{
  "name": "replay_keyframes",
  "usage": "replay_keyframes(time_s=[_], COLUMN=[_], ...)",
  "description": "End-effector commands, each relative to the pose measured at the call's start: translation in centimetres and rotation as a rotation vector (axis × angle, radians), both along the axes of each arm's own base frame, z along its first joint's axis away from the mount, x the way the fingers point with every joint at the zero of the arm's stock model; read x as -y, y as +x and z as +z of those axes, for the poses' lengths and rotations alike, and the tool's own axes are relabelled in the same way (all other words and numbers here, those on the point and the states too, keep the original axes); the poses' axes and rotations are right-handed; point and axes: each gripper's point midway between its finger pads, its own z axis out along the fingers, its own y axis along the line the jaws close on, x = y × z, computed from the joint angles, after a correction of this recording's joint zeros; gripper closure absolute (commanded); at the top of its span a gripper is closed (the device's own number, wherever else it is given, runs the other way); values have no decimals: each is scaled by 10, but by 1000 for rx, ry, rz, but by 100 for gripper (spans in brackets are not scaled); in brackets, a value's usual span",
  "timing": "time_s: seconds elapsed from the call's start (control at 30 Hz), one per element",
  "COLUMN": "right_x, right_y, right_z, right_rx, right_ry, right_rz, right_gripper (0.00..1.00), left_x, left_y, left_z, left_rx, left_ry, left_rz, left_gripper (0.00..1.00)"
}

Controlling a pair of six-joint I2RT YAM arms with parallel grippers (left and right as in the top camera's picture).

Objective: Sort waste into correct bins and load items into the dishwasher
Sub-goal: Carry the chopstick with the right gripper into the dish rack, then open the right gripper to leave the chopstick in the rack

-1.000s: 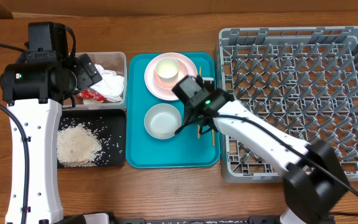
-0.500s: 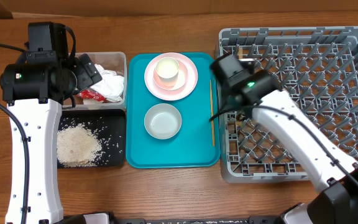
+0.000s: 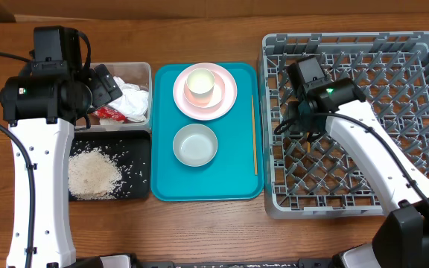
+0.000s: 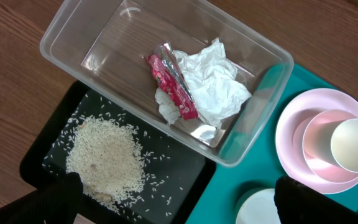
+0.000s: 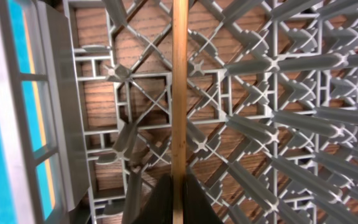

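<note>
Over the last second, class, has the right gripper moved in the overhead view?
Yes. The right gripper travelled rightward, from above the teal tray near its right edge to over the left part of the dish rack, carrying a chopstick.

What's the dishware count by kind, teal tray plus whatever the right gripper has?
1 round pale pink plate
2 round bowls: a whitish one on the flat teal tray, a pink one on the plate
1 small white cup, in the upper bowl
2 thin wooden chopsticks: one on the tray, one in the right gripper
Total: 6
</note>
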Motion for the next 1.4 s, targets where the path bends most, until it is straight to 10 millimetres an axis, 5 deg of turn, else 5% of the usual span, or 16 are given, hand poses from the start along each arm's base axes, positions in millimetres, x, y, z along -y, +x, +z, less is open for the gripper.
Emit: replay_keyframes(time_s=[0.0,1.37], right_x=[0,-8], right_y=[-3,-16], right_z=[-4,-34], right_rx=[-2,-57], right_ry=[20,65], right_rz=[12,47], right_gripper=[96,96], left_x=[-1,-1], left_y=[1,1], left_z=[1,1], left_rx=[2,2], left_ry=[-2,-2], left_rz=[4,4], left_gripper=[0,0])
